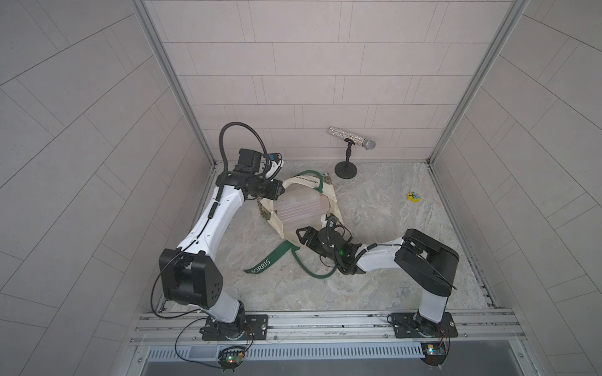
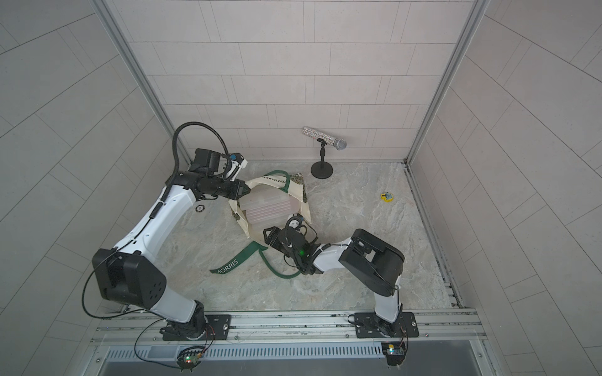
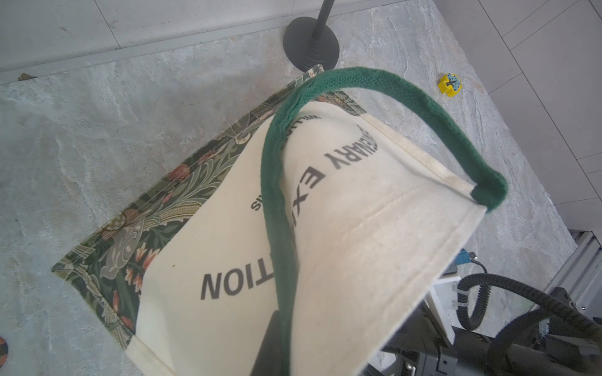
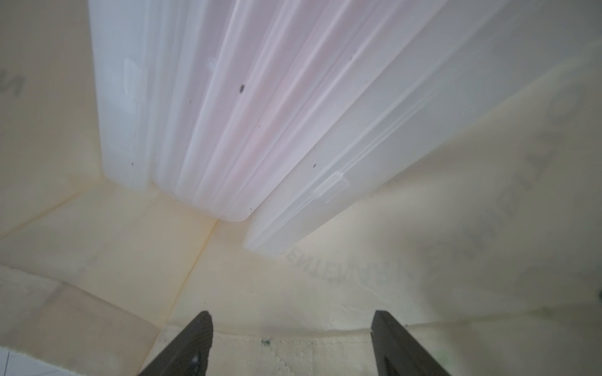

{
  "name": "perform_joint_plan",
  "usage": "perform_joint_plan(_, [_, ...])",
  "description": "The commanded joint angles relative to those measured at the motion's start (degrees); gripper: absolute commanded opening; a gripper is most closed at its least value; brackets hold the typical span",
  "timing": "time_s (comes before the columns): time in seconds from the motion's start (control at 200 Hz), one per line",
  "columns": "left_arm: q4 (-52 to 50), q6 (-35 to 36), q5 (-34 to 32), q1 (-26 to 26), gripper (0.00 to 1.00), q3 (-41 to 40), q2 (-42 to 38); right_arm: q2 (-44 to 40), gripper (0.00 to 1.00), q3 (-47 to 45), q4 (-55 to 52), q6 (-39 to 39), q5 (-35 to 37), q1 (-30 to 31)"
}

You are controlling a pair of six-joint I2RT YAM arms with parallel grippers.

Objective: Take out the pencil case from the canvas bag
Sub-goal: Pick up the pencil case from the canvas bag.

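The cream canvas bag (image 1: 301,182) (image 2: 270,182) lies on its side, its mouth toward the front and its green "MORRIS" strap (image 1: 264,262) trailing on the table. My left gripper (image 1: 277,192) (image 3: 281,328) is shut on the bag's upper rim beside the green handle (image 3: 391,94) and holds the mouth open. Inside lies the pencil case (image 1: 298,208) (image 4: 247,130), translucent with pink ribs, between two other clear plastic cases. My right gripper (image 1: 299,236) (image 4: 291,320) is at the mouth's lower rim, open, with only canvas (image 4: 260,276) between its fingers. It is apart from the cases.
A glittery microphone (image 1: 351,138) on a black round-based stand (image 1: 346,169) is behind the bag to the right. A small yellow object (image 1: 413,196) lies at the right. A small dark ring (image 2: 200,208) lies left of the bag. Tiled walls close in three sides.
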Motion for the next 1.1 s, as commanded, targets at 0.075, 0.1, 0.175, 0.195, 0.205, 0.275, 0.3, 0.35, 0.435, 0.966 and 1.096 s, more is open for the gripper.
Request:
perform_joint_plan(0.075, [0.39, 0.03, 4.88, -0.26, 0.0, -0.77, -3.37, 3.53, 0.76, 1.95, 4.7, 5.49, 5.23, 0.15])
perform_joint_plan(0.1, [0.5, -0.19, 5.14, -0.26, 0.0, -0.94, -3.55, 4.16, 0.76, 2.24, 4.78, 5.73, 5.53, 0.18])
perform_joint_plan(0.175, [0.53, -0.89, 5.9, -0.33, 0.0, -1.16, -3.75, 6.03, 0.74, 3.42, 5.84, 6.55, 6.17, 0.16])
perform_joint_plan(0.195, [0.55, -1.05, 6.13, -0.29, 0.0, -1.25, -3.77, 6.57, 0.74, 3.77, 6.07, 6.82, 6.37, 0.14])
perform_joint_plan(0.205, [0.53, -1.07, 6.27, -0.29, 0.0, -1.27, -3.89, 6.92, 0.74, 3.95, 6.2, 6.97, 6.44, 0.18])
perform_joint_plan(0.275, [0.7, -1.67, 7.17, -0.27, 0.0, -1.65, -4.1, 8.5, 0.71, 5.18, 6.58, 7.48, 7.22, 0.14])
perform_joint_plan(0.3, [0.79, -1.89, 7.2, -0.27, 0.0, -1.71, -4.24, 8.95, 0.7, 5.6, 6.11, 7.91, 7.54, 0.18])
perform_joint_plan(0.35, [1.11, -2.46, 6.36, -0.27, 0.0, -1.92, -4.52, 9.52, 0.69, 5.91, 5.93, 8.39, 8.51, 0.15])
perform_joint_plan(0.435, [1.65, -2.88, 5.79, -0.29, 0.0, -2.24, -4.95, 10.16, 0.67, 6.0, 6.17, 8.25, 10.26, 0.14])
perform_joint_plan(0.966, [3.34, -6.54, 7.63, -0.27, 0.0, -3.24, -6.27, 14.24, 0.59, 9.8, 3.24, 9.54, 14.5, 0.14])
perform_joint_plan(1.096, [3.43, -6.83, 7.92, -0.3, 0.0, -3.29, -6.25, 15.33, 0.49, 9.43, 6.76, 9.18, 15.63, -0.03])
